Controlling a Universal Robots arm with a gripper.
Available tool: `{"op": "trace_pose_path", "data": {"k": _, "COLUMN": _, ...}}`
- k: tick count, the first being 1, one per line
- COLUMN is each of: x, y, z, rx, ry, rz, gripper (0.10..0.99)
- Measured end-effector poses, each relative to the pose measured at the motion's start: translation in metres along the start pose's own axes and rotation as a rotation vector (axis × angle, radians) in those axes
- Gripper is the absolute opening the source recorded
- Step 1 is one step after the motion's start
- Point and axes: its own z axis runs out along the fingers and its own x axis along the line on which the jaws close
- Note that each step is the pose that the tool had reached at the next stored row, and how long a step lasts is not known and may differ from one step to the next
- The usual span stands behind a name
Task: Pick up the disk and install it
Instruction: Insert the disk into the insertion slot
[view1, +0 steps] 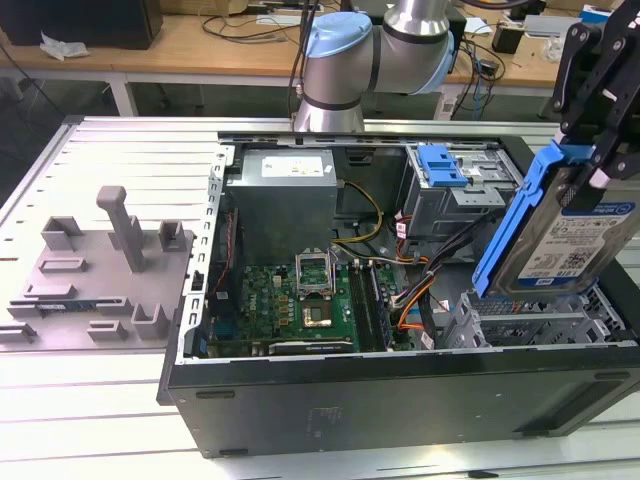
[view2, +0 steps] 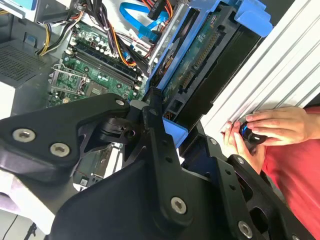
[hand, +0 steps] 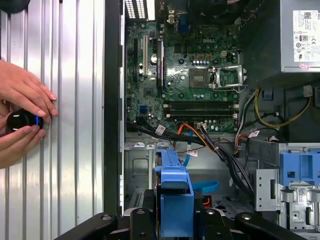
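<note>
The gripper (view1: 592, 160) is clamped on the upper edge of the disk (view1: 565, 235), which stands tilted on edge at the exterior view's right, over the drive cage (view1: 525, 325) of the open computer case (view1: 400, 395). The green motherboard (view1: 290, 300) lies to its left, with the power supply (view1: 280, 200) farther back.

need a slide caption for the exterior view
The gripper holds the disk tilted on edge above the drive cage of the open computer case, at the exterior view's right.

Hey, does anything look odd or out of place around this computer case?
Yes: a person's hands rest on the ribbed table right beside the case, holding a small black object, while the gripper holds the disk tilted.
</note>
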Motion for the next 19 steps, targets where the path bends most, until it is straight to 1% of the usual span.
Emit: {"op": "trace_pose_path", "data": {"k": 19, "x": 0.0013, "y": -0.0027, "z": 0.0097, "rx": 0.0, "ry": -0.0002, "rz": 0.0, "gripper": 0.365}}
